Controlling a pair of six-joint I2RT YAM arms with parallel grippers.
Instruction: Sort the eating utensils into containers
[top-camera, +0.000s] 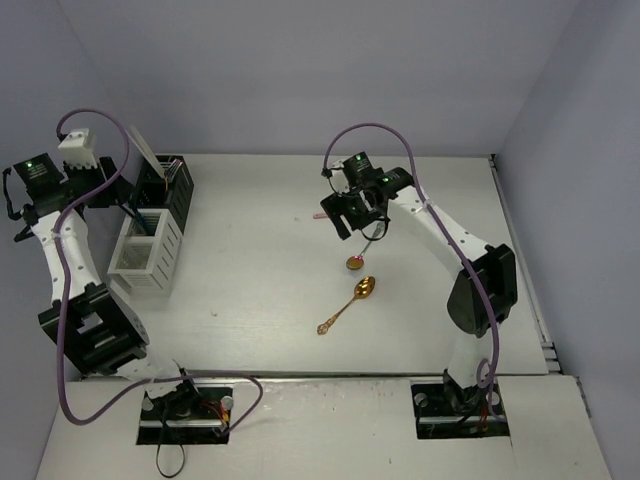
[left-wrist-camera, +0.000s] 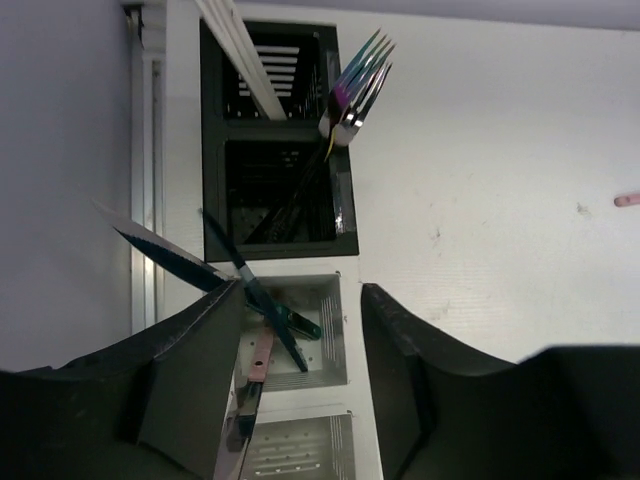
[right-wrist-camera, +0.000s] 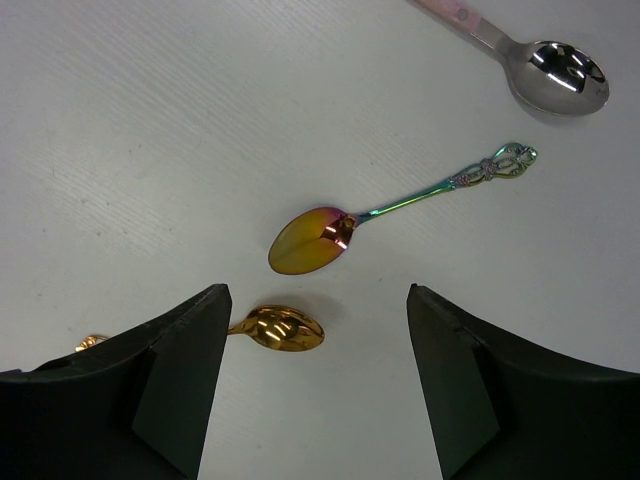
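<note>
place: robotics lab test cell;
surface (top-camera: 270, 220): plain white, boxed in;
walls (top-camera: 300, 70): bare grey panels behind and beside the surface;
left arm (top-camera: 70, 262), right arm (top-camera: 440, 222): bolted at the surface's near edge;
purple cables (top-camera: 64, 330): exposed

Three spoons (right-wrist-camera: 310, 240) (right-wrist-camera: 285, 328) (right-wrist-camera: 558, 75) (loose), two caddies (top-camera: 183, 205) (top-camera: 165, 262)

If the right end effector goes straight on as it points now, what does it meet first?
Most likely the rainbow spoon, whose bowl lies on the table just ahead of the open right end effector; the gold spoon lies off to the near side. Depth is unclear.
</note>
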